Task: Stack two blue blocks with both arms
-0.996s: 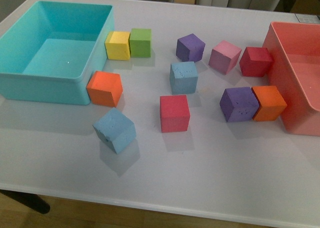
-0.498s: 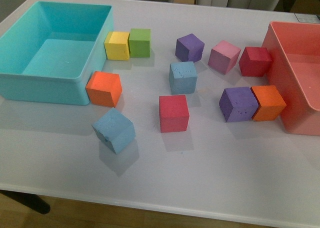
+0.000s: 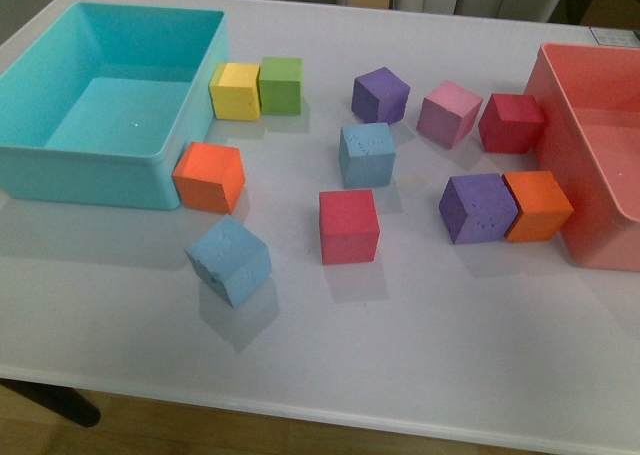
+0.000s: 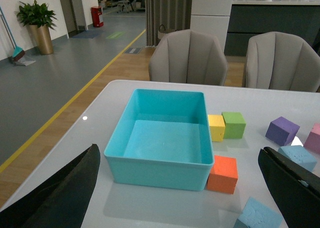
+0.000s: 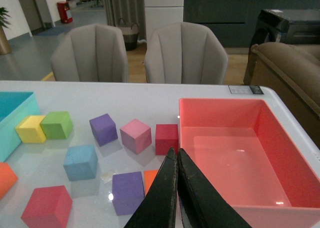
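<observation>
Blue block (image 3: 228,260) by my left gripper (image 4: 179,149): matt foam, rough, dented. Second blue block (image 3: 367,154): same, pitted. Turquoise bin (image 3: 90,175), pink bin (image 3: 562,165): smooth glossy plastic. Table (image 3: 450,335): smooth, faint sheen. Gripper fingers (image 4: 60,198): matt black.

I see two sky-blue foam cubes with rough, dented faces, both flat on the table and well apart from each other. The nearer blue block (image 3: 229,260) is turned with a corner toward me. It lies just ahead of my wide-open left claw (image 4: 179,148), close beside one finger. The farther blue block (image 3: 367,155) sits square-on and further ahead of that claw, partly hidden behind the same finger. From my pinched-together right claw (image 5: 176,150) it lies off to the left, well apart.
</observation>
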{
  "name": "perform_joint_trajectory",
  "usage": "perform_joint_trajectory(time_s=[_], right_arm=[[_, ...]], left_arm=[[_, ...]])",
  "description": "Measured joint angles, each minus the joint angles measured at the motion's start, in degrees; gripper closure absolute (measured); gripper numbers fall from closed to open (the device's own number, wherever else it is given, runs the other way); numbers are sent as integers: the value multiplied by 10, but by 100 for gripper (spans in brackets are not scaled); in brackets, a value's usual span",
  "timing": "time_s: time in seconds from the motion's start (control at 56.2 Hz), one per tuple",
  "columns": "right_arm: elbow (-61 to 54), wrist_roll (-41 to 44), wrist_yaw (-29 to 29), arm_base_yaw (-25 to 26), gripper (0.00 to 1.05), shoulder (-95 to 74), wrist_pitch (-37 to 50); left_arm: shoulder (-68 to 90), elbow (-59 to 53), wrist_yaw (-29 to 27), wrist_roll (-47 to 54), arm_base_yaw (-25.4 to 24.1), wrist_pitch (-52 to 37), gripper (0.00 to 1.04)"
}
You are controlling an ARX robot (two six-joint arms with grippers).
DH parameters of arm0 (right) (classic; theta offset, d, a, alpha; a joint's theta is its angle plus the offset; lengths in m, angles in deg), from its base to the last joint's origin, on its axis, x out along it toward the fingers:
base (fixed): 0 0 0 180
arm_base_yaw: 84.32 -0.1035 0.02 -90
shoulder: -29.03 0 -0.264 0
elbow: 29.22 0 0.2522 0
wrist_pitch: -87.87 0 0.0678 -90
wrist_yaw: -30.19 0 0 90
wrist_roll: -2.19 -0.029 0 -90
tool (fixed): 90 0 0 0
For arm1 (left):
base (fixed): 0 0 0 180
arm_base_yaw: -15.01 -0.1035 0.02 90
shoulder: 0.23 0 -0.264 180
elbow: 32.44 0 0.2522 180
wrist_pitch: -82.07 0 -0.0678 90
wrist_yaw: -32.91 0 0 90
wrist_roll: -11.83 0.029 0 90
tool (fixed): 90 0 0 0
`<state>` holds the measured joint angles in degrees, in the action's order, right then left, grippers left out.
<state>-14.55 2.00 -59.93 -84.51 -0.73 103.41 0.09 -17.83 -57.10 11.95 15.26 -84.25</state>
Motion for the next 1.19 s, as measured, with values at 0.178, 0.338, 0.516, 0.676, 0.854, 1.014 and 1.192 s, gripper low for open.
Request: perform_joint_trajectory(time_s=[0.178, 0.338, 0.516, 0.676, 0.854, 1.014, 1.192], right_arm=[[0, 0, 0, 0, 103, 55, -52], [0, 0, 0, 0, 103, 102, -97], [0, 0, 0, 0, 103, 142, -137], [0, 0, 0, 0, 103, 171, -166], [0, 0, 0, 0, 103, 194, -189], [0, 0, 1, 0, 103, 289, -289], [0, 0, 1, 0, 103, 293, -292]], left_arm=[[0, 0, 0, 0, 0, 0, 9], [0, 0, 0, 0, 0, 0, 9], [0, 0, 0, 0, 0, 0, 9], [0, 0, 0, 0, 0, 0, 9], [0, 0, 0, 0, 0, 0, 9], [0, 0, 0, 0, 0, 0, 9], [0, 0, 0, 0, 0, 0, 9]])
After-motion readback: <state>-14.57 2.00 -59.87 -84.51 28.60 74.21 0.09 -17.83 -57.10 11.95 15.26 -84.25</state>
